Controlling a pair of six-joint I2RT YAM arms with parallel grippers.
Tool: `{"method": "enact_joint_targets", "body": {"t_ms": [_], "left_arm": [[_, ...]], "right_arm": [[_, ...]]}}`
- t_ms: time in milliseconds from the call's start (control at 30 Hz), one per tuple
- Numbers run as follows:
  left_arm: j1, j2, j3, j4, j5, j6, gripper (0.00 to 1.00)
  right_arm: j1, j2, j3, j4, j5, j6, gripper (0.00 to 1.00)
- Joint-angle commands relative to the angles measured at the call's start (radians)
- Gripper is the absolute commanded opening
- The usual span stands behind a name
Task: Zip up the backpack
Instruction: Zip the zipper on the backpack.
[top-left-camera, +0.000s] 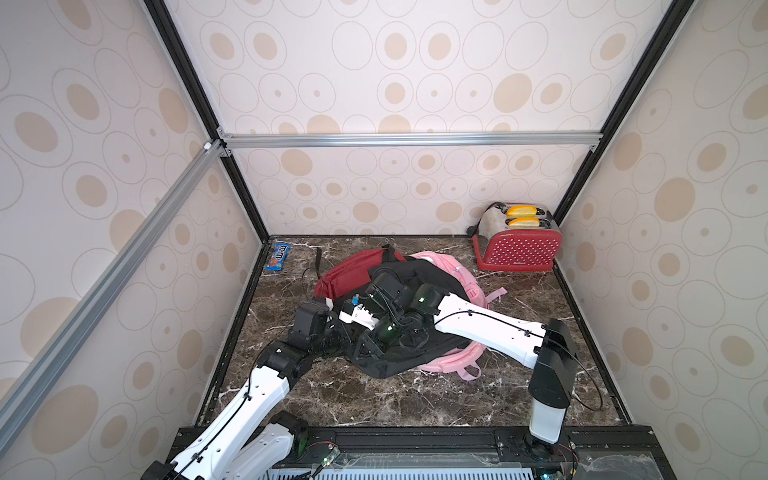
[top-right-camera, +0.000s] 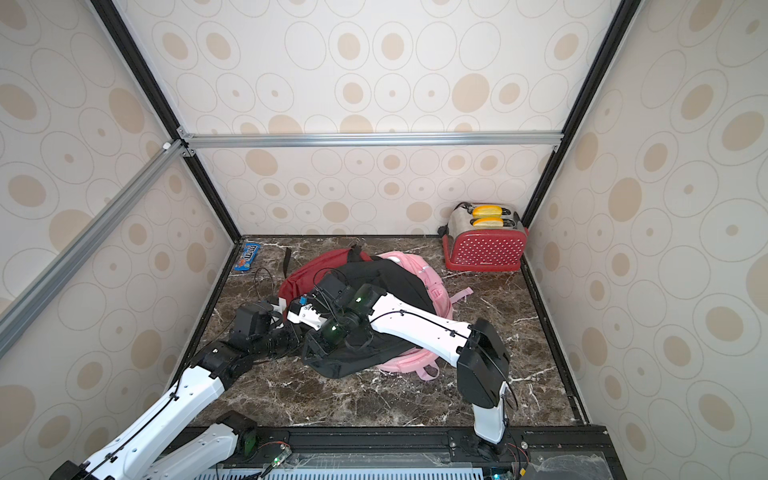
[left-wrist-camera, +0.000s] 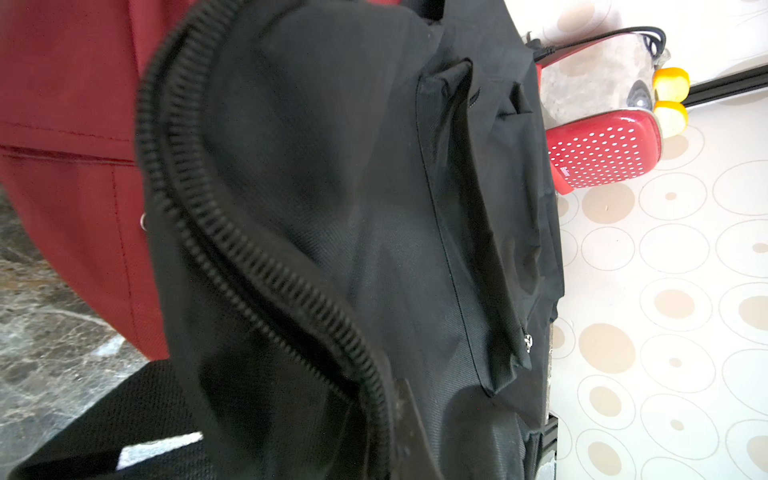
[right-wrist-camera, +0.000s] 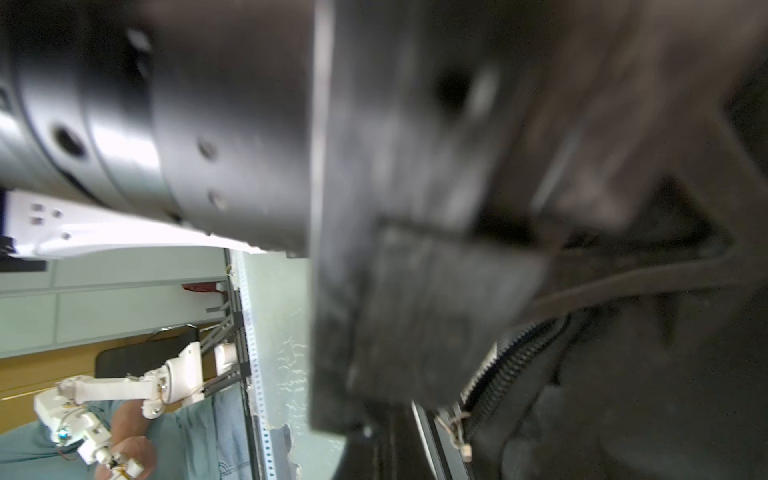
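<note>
Starting at the near edge of the table (top-left-camera: 395, 399): the left arm (top-left-camera: 257, 395) comes in from the near left corner and the right arm (top-left-camera: 490, 328) from the near right. They cross right over the middle, which makes it hard to see much from above. The right gripper (top-left-camera: 365, 347) points back toward the near edge, low over the black backpack (top-left-camera: 432, 274). Its jaws are pressed together, but the wrist view is blurred and mostly filled by dark arm parts, so I can't tell what it pinches, if anything. A run of zipper (right-wrist-camera: 511, 365) teeth and a small cord tag (right-wrist-camera: 457, 428) show beside them.

Just beyond, the left gripper (top-left-camera: 384, 282) points toward the far right corner, jaws also closed. One dark fingertip (left-wrist-camera: 405, 415) sits right by the zipper (left-wrist-camera: 232, 257), and here the two rows of teeth lie apart. I can't tell whether cloth is caught in the jaws.

The black backpack lies mid-table on top of two others. A pink backpack (top-left-camera: 449, 361) pokes out on the right side and a red backpack (top-left-camera: 349, 274) on the far left side.

In the far right corner stands a red dotted toaster (top-left-camera: 517, 247) with two yellow rolls (top-left-camera: 523, 210) in its slots. In the far left corner a blue candy packet (top-left-camera: 279, 257) lies flat.
</note>
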Motion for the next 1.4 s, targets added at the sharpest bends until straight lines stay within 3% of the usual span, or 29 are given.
{"method": "enact_joint_targets", "body": {"t_ms": [0,33,167,233,333,633,800,900,1033,1133,1367], "left_arm": [[-0.016,-0.019,0.019,-0.005,0.021,0.006,0.00],[-0.016,-0.020,0.031,-0.027,0.012,0.013,0.00],[-0.016,0.006,0.072,-0.077,-0.011,0.037,0.56],[-0.015,0.037,0.089,-0.083,-0.011,0.047,0.68],[-0.015,0.073,0.110,-0.085,-0.013,0.061,0.74],[-0.011,0.092,0.142,-0.148,-0.061,0.093,0.77],[-0.009,0.117,0.131,-0.105,-0.043,0.078,0.76],[-0.010,0.140,0.131,-0.072,-0.019,0.076,0.68],[-0.008,0.158,0.122,-0.023,0.023,0.069,0.21],[-0.009,0.155,0.110,-0.012,0.033,0.063,0.00],[-0.009,0.125,0.074,0.016,0.045,0.046,0.00]], "right_arm": [[0.009,-0.011,0.025,0.124,-0.102,-0.003,0.00],[0.004,-0.029,-0.003,0.125,-0.092,-0.006,0.00],[-0.004,-0.097,-0.114,0.110,-0.053,-0.026,0.00],[-0.004,-0.131,-0.168,0.107,-0.037,-0.029,0.00],[-0.007,-0.183,-0.242,0.111,-0.012,-0.025,0.00],[-0.034,-0.318,-0.367,0.114,0.030,-0.006,0.00],[-0.035,-0.367,-0.415,0.117,0.044,0.007,0.00],[-0.035,-0.379,-0.434,0.119,0.047,0.010,0.00],[-0.038,-0.374,-0.432,0.118,0.052,0.010,0.00],[-0.038,-0.347,-0.402,0.109,0.057,0.009,0.00],[-0.034,-0.266,-0.266,0.073,0.105,0.025,0.00]]}}
